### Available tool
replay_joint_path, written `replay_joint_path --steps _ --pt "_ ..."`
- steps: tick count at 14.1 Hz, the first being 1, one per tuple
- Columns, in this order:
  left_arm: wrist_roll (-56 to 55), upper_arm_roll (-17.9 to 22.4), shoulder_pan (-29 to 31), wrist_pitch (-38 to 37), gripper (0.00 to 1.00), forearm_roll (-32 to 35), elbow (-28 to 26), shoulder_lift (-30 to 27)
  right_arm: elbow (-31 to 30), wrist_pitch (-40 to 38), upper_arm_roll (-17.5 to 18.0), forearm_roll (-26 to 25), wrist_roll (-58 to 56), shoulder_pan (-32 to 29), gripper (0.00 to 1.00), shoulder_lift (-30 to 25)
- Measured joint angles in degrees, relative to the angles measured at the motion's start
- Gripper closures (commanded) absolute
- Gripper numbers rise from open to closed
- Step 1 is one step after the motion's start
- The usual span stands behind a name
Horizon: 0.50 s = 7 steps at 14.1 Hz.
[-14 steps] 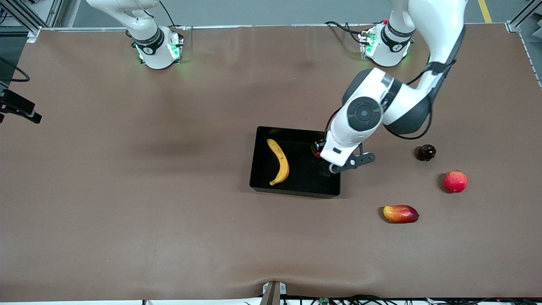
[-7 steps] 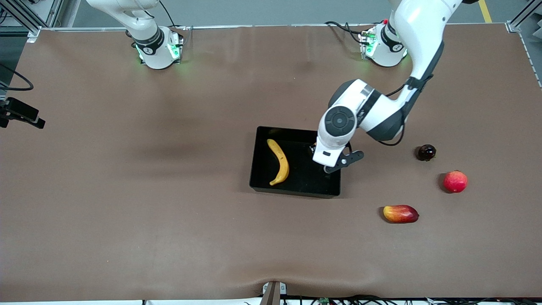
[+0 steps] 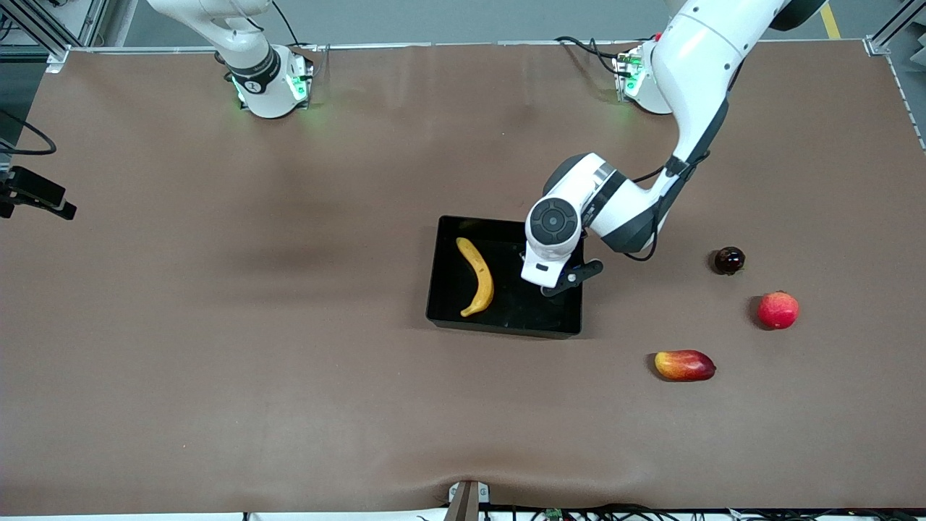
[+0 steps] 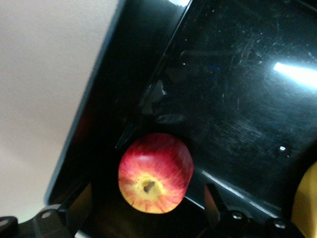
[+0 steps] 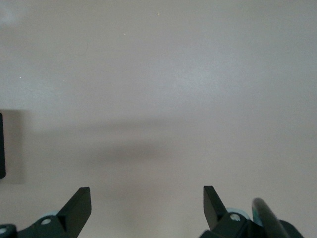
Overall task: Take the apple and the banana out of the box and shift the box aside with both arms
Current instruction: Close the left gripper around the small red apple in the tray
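The black box (image 3: 504, 327) stands mid-table with the yellow banana (image 3: 477, 276) lying in it. My left gripper (image 3: 544, 284) reaches down into the box at its end toward the left arm; the wrist hides the apple in the front view. In the left wrist view the small red apple (image 4: 155, 172) with a yellow patch lies on the box floor by the wall (image 4: 129, 74). My left gripper (image 4: 148, 198) is open, its fingers apart on either side of the apple without touching it. The banana's edge (image 4: 306, 203) also shows there. My right gripper (image 5: 147, 208) is open and empty over bare table.
On the table toward the left arm's end lie a red-and-yellow mango (image 3: 684, 365), a larger pinkish-red round fruit (image 3: 778, 310) and a small dark round fruit (image 3: 728, 260). The right arm waits, raised near its base (image 3: 268, 79).
My left arm's hand has moved over the box toward the banana and come lower into it. The right arm and the fruits on the table have not moved.
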Motion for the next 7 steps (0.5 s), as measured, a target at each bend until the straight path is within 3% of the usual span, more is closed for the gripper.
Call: replay_joint_path --steps 4,6,7 --pt "0.0 0.0 -0.06 1.44 0.63 0.03 0.0 1.63 0.0 0.01 0.0 0.0 0.0 -0.01 0.0 0.0" --pt "-0.01 0.09 -0.02 0.92 1.0 0.17 0.27 1.53 0.0 -0.02 0.0 0.0 0.0 -0.01 0.0 0.0" --pt "-0.01 0.09 -0.02 0.98 1.0 0.51 0.44 1.54 0.0 -0.04 0.0 0.0 0.0 -0.01 0.0 0.0"
